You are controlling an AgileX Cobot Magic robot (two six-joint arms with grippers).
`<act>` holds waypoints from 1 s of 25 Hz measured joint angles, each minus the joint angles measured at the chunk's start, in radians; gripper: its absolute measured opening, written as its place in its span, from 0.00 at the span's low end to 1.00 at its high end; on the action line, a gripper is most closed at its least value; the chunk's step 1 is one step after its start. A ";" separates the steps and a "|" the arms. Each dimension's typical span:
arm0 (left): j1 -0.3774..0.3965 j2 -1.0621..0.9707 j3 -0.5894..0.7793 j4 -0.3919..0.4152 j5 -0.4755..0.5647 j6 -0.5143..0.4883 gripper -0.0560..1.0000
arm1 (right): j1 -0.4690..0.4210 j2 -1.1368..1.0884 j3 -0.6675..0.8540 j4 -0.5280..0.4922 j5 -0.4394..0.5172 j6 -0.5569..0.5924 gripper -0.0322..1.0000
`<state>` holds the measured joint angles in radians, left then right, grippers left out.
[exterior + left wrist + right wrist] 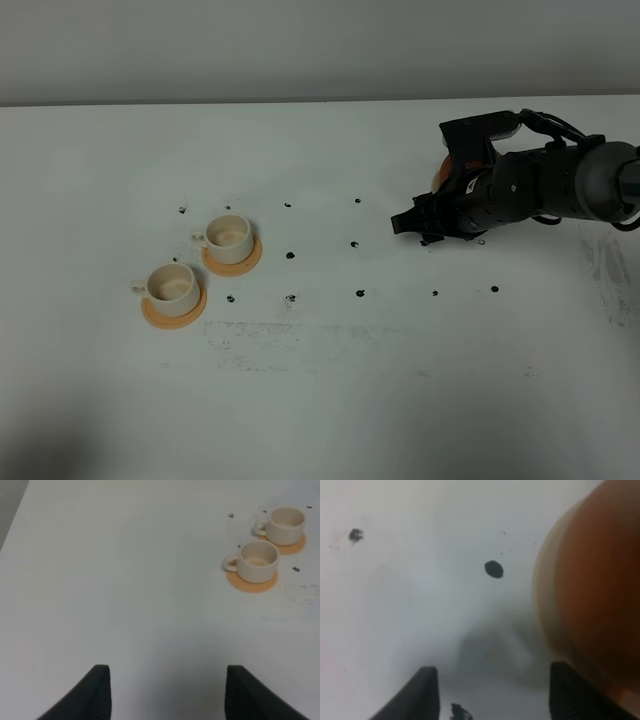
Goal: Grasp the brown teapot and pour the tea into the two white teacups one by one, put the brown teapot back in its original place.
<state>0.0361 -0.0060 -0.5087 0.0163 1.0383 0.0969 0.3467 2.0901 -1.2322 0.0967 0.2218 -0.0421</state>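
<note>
The brown teapot (600, 590) fills one side of the right wrist view as a close, blurred shape. In the high view only a brown sliver of the teapot (440, 172) shows behind the right arm. My right gripper (411, 226) (490, 695) is open and low over the table. The teapot is beside one of its fingers (570, 690), not between them. The original place is hidden under the arm and lost in the blur. Two white teacups (230, 236) (172, 284) stand on orange saucers at the left, and both teacups (258, 561) (286, 525) also show in the left wrist view. My left gripper (165, 695) is open over bare table.
The white table (320, 400) carries a grid of small black dots (359, 293) between the cups and the right arm. One dot (493, 569) lies just ahead of the right gripper. The table's far edge (300, 101) meets a grey wall.
</note>
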 joint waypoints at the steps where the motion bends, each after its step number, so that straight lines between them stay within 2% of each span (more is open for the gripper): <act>1: 0.000 0.000 0.000 0.000 0.000 0.000 0.53 | -0.003 -0.004 0.000 0.000 0.003 0.000 0.48; 7: 0.000 0.000 0.000 0.000 0.000 0.000 0.53 | 0.006 -0.019 0.000 0.002 0.036 0.002 0.47; 13: 0.000 0.000 0.000 0.000 0.000 0.000 0.53 | 0.090 -0.086 0.000 0.028 0.090 0.003 0.47; 16: 0.000 0.000 0.000 0.000 0.000 0.000 0.53 | 0.104 -0.175 0.000 0.040 0.128 0.003 0.47; 20: 0.000 0.000 0.000 0.000 0.000 0.000 0.53 | 0.062 -0.286 -0.019 0.033 0.174 0.008 0.47; 25: 0.000 0.000 0.000 0.000 0.000 0.000 0.53 | -0.038 -0.273 -0.049 0.000 0.266 0.042 0.47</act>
<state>0.0361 -0.0060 -0.5087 0.0163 1.0383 0.0969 0.3085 1.8174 -1.2813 0.0968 0.4874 0.0000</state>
